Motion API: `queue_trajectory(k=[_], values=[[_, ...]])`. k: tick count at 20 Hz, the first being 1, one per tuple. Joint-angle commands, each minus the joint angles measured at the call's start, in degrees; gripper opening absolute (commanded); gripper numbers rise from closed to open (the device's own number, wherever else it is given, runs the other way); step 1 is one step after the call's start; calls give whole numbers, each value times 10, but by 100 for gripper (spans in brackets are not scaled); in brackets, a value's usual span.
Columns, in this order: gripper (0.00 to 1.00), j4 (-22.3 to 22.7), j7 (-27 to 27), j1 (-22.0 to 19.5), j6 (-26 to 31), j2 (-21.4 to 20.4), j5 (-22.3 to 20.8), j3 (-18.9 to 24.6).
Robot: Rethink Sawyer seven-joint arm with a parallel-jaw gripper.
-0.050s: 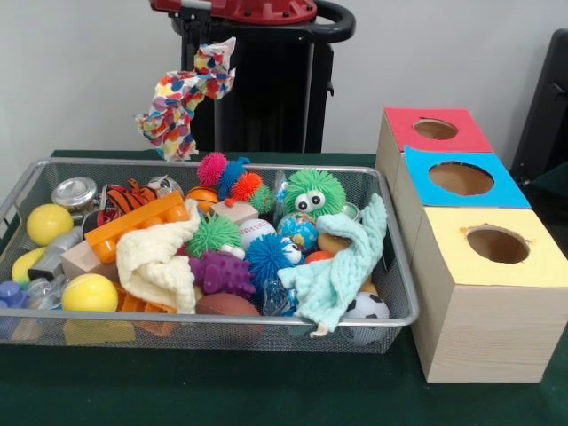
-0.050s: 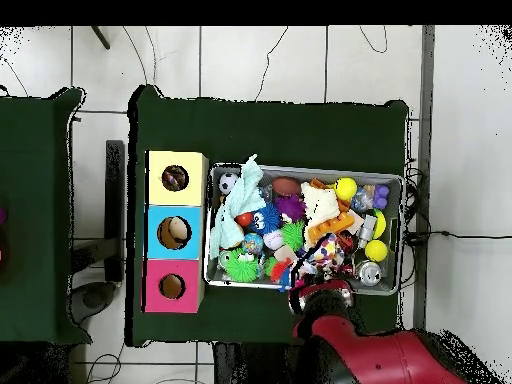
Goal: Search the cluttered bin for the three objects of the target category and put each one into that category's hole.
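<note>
While hanging above bin [image 1: 18, 200], multicoloured cloth [image 1: 182, 98]

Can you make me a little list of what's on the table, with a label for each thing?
bin: wire mesh bin packed with toys
boxes: three wooden boxes beside the bin, with a red top, a blue top and a yellow top, one round hole in each
lifted item: multicoloured spotted cloth hanging in the air above the bin's far edge
cloths in bin: cream knitted cloth and mint green cloth draped over the toys
gripper: hidden by the cloth, cannot tell if open or shut
</note>
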Motion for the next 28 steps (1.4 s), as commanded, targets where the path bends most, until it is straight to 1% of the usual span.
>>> queue_trajectory(k=[1,4,7,8,9,12,14,19,21,22,23,26,28], values=[[0,6,143,77,-2,-32,38,-93],[0,-2,155,123,-5,-8,39,-134],[0,10,149,146,-1,6,80,-133],[0,13,144,146,3,10,95,-127],[0,9,145,155,8,13,110,-127],[0,-1,153,186,0,37,132,-151],[0,-8,156,200,-3,46,153,-161],[0,-24,167,270,-55,85,172,-232],[0,-22,161,279,-58,84,192,-230],[0,-15,156,272,-55,75,205,-217],[0,-14,154,275,-55,73,218,-210],[0,12,147,250,-57,43,251,-162],[0,28,153,243,-71,24,272,-132]])
